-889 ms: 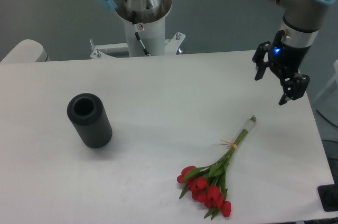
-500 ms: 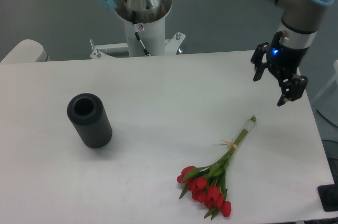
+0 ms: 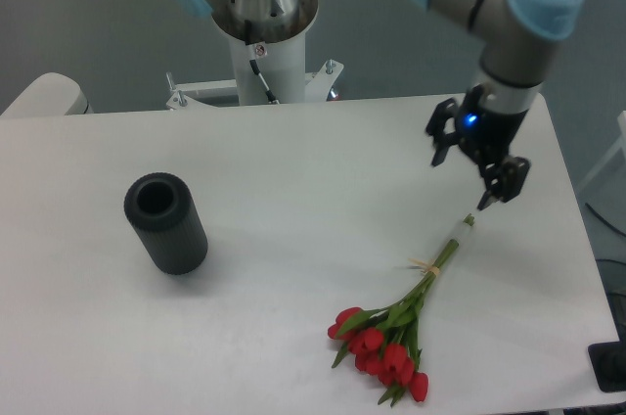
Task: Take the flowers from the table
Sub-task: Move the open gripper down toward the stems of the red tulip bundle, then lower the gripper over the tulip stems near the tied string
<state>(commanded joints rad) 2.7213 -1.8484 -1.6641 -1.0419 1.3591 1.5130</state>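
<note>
You see the gripper with jaws spread and empty, above the stem end of the flowers. The flowers lie flat on the table, front right, well apart from the black cylinder.

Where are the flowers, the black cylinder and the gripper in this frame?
flowers [image 3: 383, 345]: fixed camera, on the red tulip heads.
black cylinder [image 3: 168, 227]: fixed camera, on its side wall.
gripper [image 3: 462, 182]: fixed camera, midway between its open fingertips.

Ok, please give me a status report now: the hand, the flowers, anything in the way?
Hand open, empty, above the stem end. Flowers lying flat on the table, untouched. Black cylinder far off to the side, path free.
</note>
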